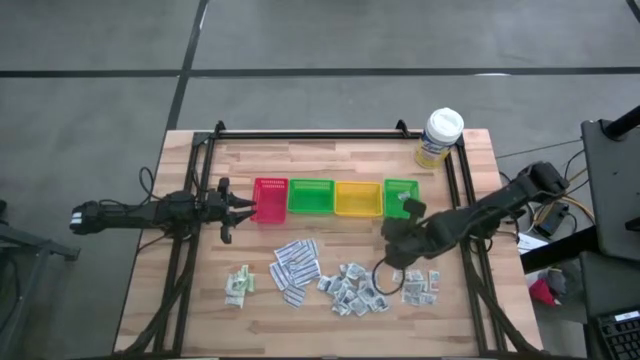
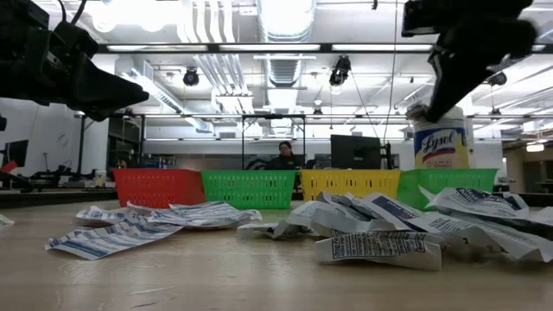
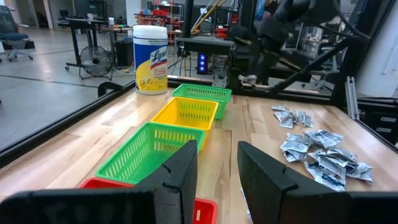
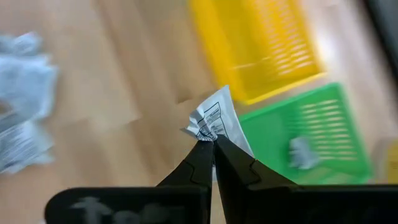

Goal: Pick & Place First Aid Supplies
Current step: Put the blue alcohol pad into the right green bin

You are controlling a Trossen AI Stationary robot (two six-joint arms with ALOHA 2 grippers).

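packet [image 4: 214, 118] pinched in right pincer [image 4: 211, 142]

R gripper [image 4: 213, 144] jaws pinched, L gripper [image 3: 216, 163] seemingly parted

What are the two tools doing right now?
Left tool: open, holding nothing, by the red tray.
Right tool: shut on a paper packet.

You're looking at four trays sitting in a row: red tray [image 1: 270, 200], green tray [image 1: 311, 197], yellow tray [image 1: 358, 199], small green tray [image 1: 401, 197]. Lysol tub [image 1: 439, 137] is standing near the table's [image 1: 190, 300] corner.
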